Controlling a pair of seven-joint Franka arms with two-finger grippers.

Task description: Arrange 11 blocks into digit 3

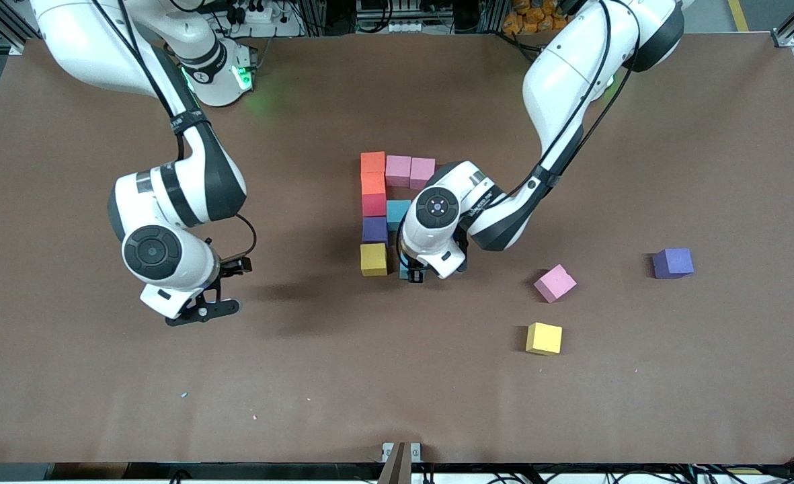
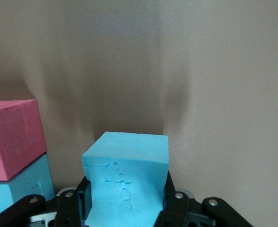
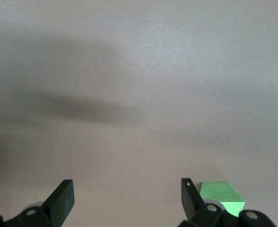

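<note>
Partial digit 3 (image 1: 386,212): eight blocks placed. Left gripper (image 1: 415,274) clamps light blue block (image 2: 125,182) at six o'clock; right gripper (image 1: 203,310) waits, fingers apart. Two remain.

table (image 1: 101,390): brown matte top, fills front view
block cluster: mid-table, touching cubes; column of orange (image 1: 372,162), orange-red (image 1: 372,183), red (image 1: 374,204), purple (image 1: 374,229), yellow (image 1: 373,259)
pink pair (image 1: 409,171): touching top orange, at its 3 o'clock
light blue cube (image 1: 397,213): touching the column, at 3 o'clock of red
loose cubes, toward left arm's end: pink (image 1: 554,283) tilted; yellow (image 1: 544,338) at its 6 o'clock; purple (image 1: 673,263) at 3 o'clock, well apart
green cube (image 3: 221,197): on table, seen only in right wrist view
</note>
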